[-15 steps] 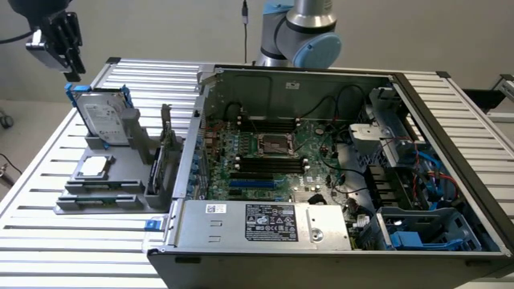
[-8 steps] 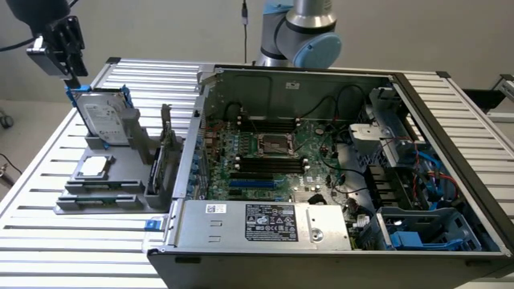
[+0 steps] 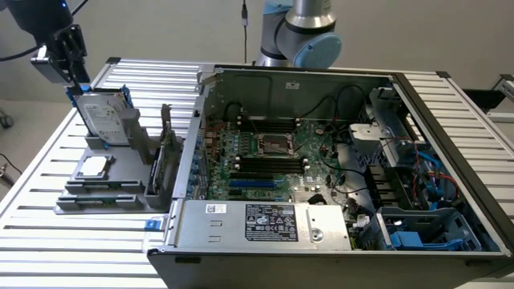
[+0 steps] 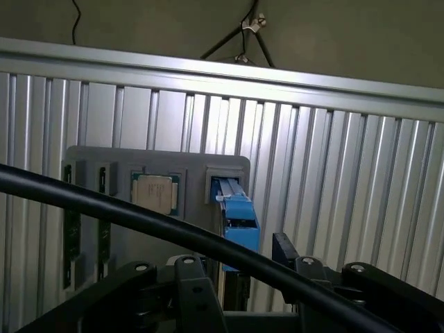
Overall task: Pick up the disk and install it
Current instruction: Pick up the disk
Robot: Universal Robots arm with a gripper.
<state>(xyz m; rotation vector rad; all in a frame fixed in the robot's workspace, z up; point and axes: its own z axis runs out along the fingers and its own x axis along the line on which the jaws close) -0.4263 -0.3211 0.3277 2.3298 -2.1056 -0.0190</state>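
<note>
Over slatted aluminium table (image 3: 80, 241), hovers with claw (image 3: 79, 77) spread wide astride top edge of the disk (image 3: 105, 123), grips nothing, leaves it upright in grey holder (image 3: 105, 192) beside open computer case (image 3: 281, 84), with pick-up apparently not yet made and installation wholly undone.

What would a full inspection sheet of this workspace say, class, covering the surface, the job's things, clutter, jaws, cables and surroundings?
Surface: slatted metal table, bearing an open computer case and a grey holder.
Job's things: the disk stands upright in the grey holder, blue carrier around it.
Clutter: small square chip lying in the holder.
Grippers: the gripper hangs over the disk's top edge, jaws open to either side.
Cables: black cable crossing the wrist view; blue cables inside the case.
Surroundings: arm base behind the case; plain wall.
</note>
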